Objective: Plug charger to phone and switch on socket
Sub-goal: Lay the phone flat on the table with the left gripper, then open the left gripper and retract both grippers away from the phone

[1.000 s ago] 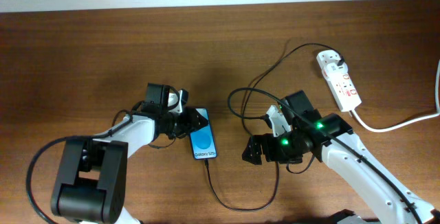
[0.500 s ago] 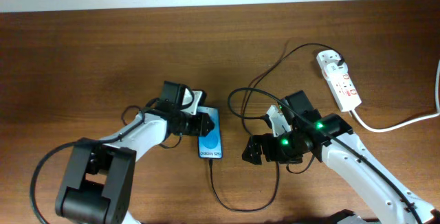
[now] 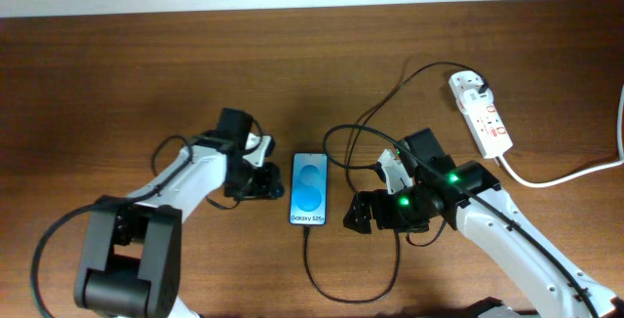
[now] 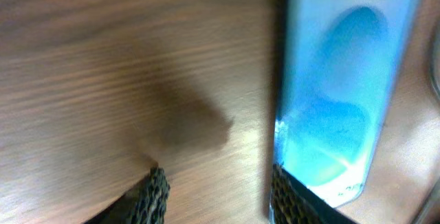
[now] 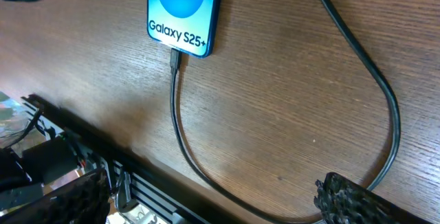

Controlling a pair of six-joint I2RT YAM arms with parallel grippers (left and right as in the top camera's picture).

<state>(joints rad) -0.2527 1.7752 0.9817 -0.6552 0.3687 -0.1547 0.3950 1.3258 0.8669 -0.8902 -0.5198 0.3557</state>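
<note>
Wooden counter (image 3: 117, 84): phone (image 3: 309, 188) lies flat, charger (image 5: 172, 110) seated in its bottom edge. Left pincer (image 3: 276, 186), just beside it, and right pincer (image 3: 353, 216) both gape empty. Socket (image 3: 483, 115), well apart at right, apparently awaits switching.

Matt wood-grain table (image 3: 146, 74) w/ glossy phone (image 3: 310, 189) scrn.

Overhead high, wrists close, phone (image 3: 309, 189) common

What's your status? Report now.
Left gripper open beside phone. Right gripper open, empty. Charger tip in phone. Socket far right, nothing blocking.
</note>
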